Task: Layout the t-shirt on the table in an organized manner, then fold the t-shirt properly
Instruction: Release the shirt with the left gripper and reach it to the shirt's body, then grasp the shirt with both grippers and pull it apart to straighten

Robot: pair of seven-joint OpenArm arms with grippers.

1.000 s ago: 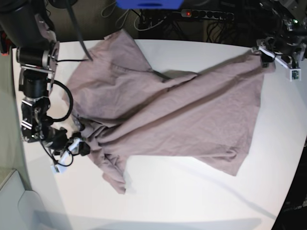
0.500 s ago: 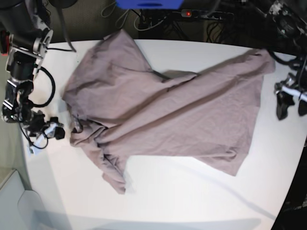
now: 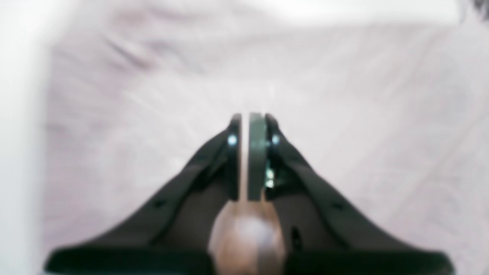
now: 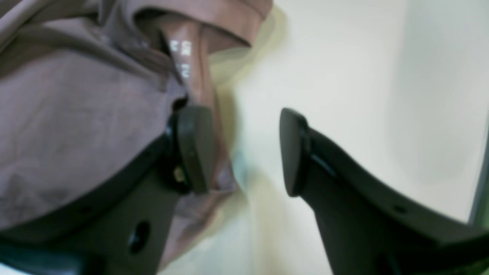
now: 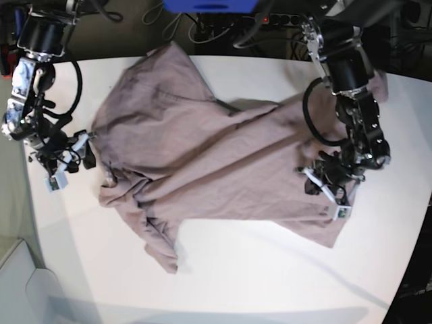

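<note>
A: Where does the t-shirt (image 5: 223, 155) lie right now?

B: Spread crumpled across the white worktop (image 5: 270, 270), its long axis running from the collar end near the right arm across to the hem end under the left arm. One sleeve is bunched at the near edge, and a fold runs slantwise through the middle.

A: And the fingers?

B: The left gripper (image 3: 250, 126) has its fingers pressed together, hanging over the cloth near the hem end. The blur in the wrist view hides whether any fabric is pinched between them, so I judge them closed on nothing. The right gripper (image 4: 244, 152) stands with its fingers apart beside the collar; one finger (image 4: 193, 149) hovers above the collar edge, the other is over bare worktop, so the shirt lies to that one side of the gap.

A: What differs from half a second ago?

B: The left arm was off at the worktop's edge, clear of the shirt, with fingers wide; now it is over the hem end and closed. The right arm has come in closer to the collar. The shirt itself has barely shifted.

A: Which arm is better placed?

B: For the collar, the right one, I'd say.
</note>
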